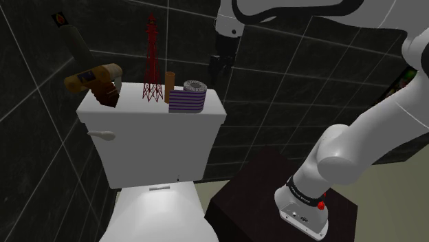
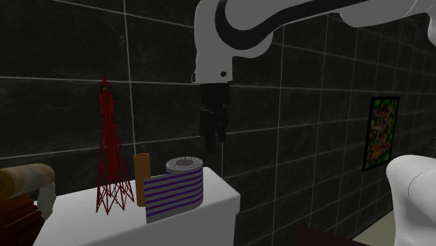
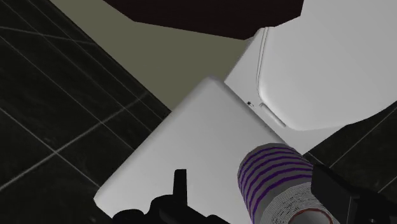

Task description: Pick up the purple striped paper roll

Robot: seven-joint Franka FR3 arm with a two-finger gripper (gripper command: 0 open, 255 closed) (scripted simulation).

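Bathroom here: dark tiled walls (image 1: 289, 89), a pale floor (image 3: 172, 63), and the work surface is the white toilet tank lid (image 1: 134, 110). The purple striped paper roll (image 1: 187, 97) stands on end toward the lid's right end in the shoulder view. It sits just beside a brown tube (image 1: 169, 88), with a red model tower (image 1: 151, 62) next along. The gripper (image 2: 215, 145) hangs above the roll, clear of it. From the wrist, the fingers (image 3: 180, 184) stand apart, clasping nothing, the roll below them. The shoulder view gives the closed toilet seat lid (image 1: 158, 213) and the dark stand (image 1: 254, 182); the second exterior view adds a colourful wall picture (image 2: 383, 131).
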